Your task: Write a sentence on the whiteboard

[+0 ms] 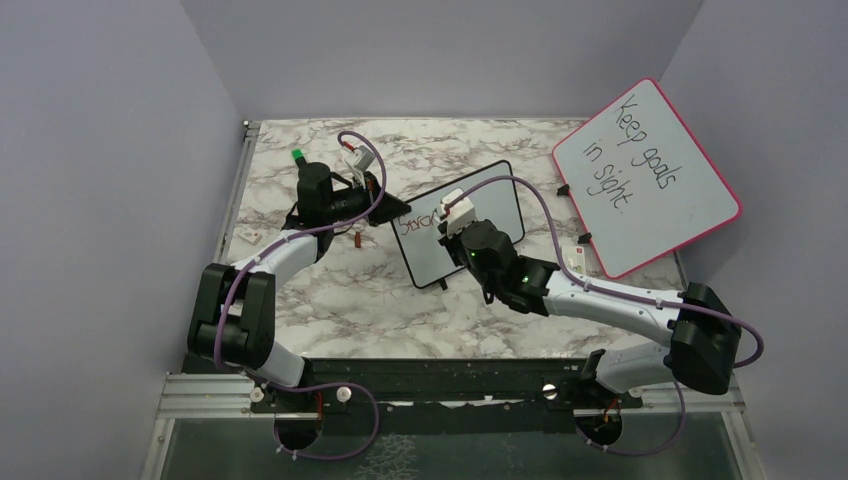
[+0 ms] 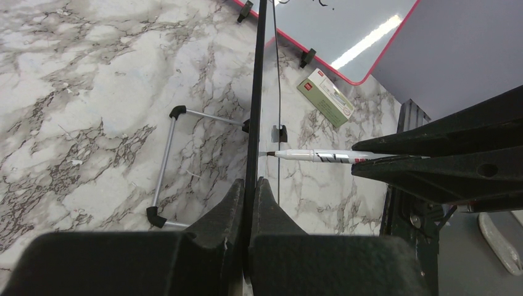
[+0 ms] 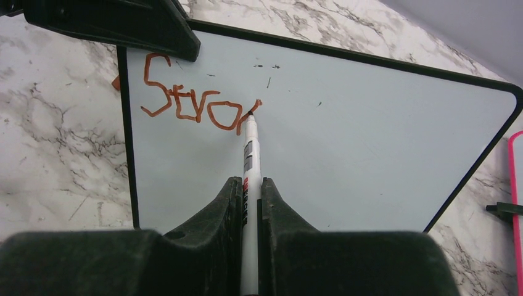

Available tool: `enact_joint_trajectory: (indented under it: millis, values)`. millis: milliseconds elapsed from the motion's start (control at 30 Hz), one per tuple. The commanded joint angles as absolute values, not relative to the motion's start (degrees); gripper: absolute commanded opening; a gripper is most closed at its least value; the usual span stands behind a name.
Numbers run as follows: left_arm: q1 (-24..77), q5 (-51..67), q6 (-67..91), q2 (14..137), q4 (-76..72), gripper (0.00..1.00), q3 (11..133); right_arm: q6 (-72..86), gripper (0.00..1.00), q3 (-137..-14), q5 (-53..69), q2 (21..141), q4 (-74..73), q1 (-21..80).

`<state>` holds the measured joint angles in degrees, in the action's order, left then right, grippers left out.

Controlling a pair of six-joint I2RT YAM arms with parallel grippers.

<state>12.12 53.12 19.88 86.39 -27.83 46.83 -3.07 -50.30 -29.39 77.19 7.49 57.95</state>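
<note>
- Top view: the whiteboard (image 1: 428, 262) stands tilted on the counter (image 1: 340, 290) between my two arms, mid-counter. The pink-framed board (image 1: 650, 180) leans at the far right, well apart.
- Top view: my left hand (image 1: 372, 188) is at the whiteboard's far-left corner and my right hand (image 1: 452, 215) is over its face. The sentence (image 1: 415, 222) shows as a few reddish letters near the left edge. Too small to read here.
- Left wrist view: the board is seen edge-on, and my left hand (image 2: 251, 185) is closed tight on its thin black frame, bracing it. The marker (image 2: 314, 155) comes in from the right with its tip touching the board face. The wire stand (image 2: 166, 166) is behind the board, and a small box (image 2: 325, 97) lies near the pink board.
- Right wrist view: my right hand (image 3: 250, 185) is clamped on the marker (image 3: 250, 148), tip on the board. "Stro" is written (image 3: 191, 102), and a short stroke of the next letter has begun at the tip.
- Step: mid first word, only the start of the sentence is down, most of the board (image 3: 345, 154) is blank.
- Next, as I judge it: hold the tip pressed, form the next letter and move rightward. The left grip should brace the frame so the board doesn't tip back, and the line shouldn't drift upward.
</note>
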Motion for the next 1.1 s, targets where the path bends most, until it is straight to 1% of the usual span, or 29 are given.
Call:
enact_joint_trajectory:
  millis: [0, 500, 1067]
  values:
    - [12.72, 49.67, 17.06, 88.33, -22.24, 0.0, 45.9, -3.52, 0.01, -49.98, -31.21, 76.94, 10.4, 57.24]
    - [12.67, 49.57, 17.06, 88.07, -22.24, 0.0, 45.88, -2.69, 0.01, -50.01, -33.12, 77.34, 9.69, 56.33]
    - [12.66, 49.31, 17.14, 88.07, -22.24, 0.0, 45.97, -0.31, 0.01, -49.56, -29.67, 76.42, 4.28, 56.08]
